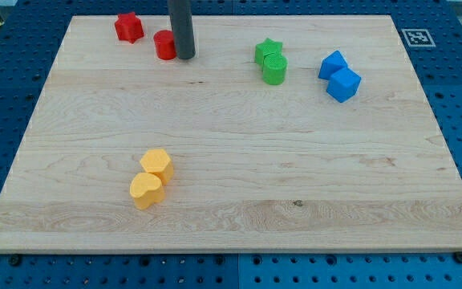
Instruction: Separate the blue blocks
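Observation:
Two blue blocks touch each other at the view's upper right: a blue block [333, 65] and, just below and right of it, a blue cube [344, 84]. My tip [185, 56] rests on the board at the view's top, left of centre, right beside a red cylinder [164, 45]. The tip is far to the left of the blue blocks, with the green blocks between them.
A red star [128, 27] lies at the top left. A green star [268, 51] touches a green cylinder [274, 69] at top centre-right. Two yellow blocks, a hexagon [157, 164] and a heart [146, 191], touch at the lower left. The wooden board [239, 193] has blue pegboard around it.

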